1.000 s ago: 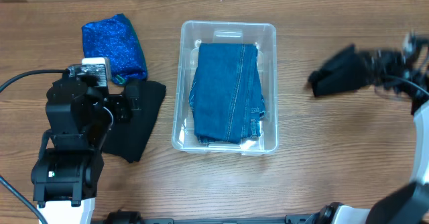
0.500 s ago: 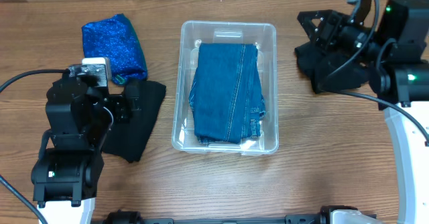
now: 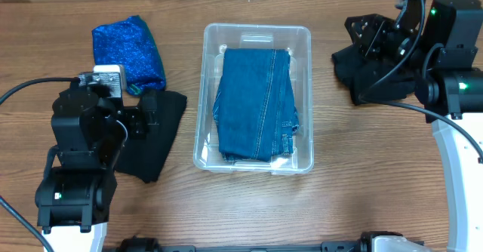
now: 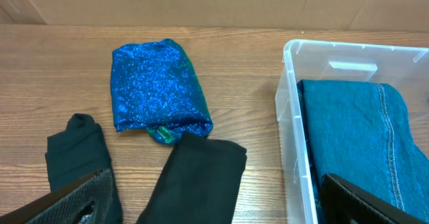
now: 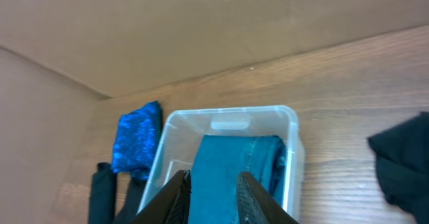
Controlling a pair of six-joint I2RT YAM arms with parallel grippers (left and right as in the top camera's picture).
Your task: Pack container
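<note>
Black cloth is lying by the newly arrived right hand, which is slightly parted and empty. Jeans are filling the container; the left hand is gaping wide.

We see both arms black and blocky with small green lights; beside the container, the left arm trails a black cable, the right arm has a white lower link

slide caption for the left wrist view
Folded jeans in the container; a sparkly blue garment and black cloth lie on the table beside it.
</note>
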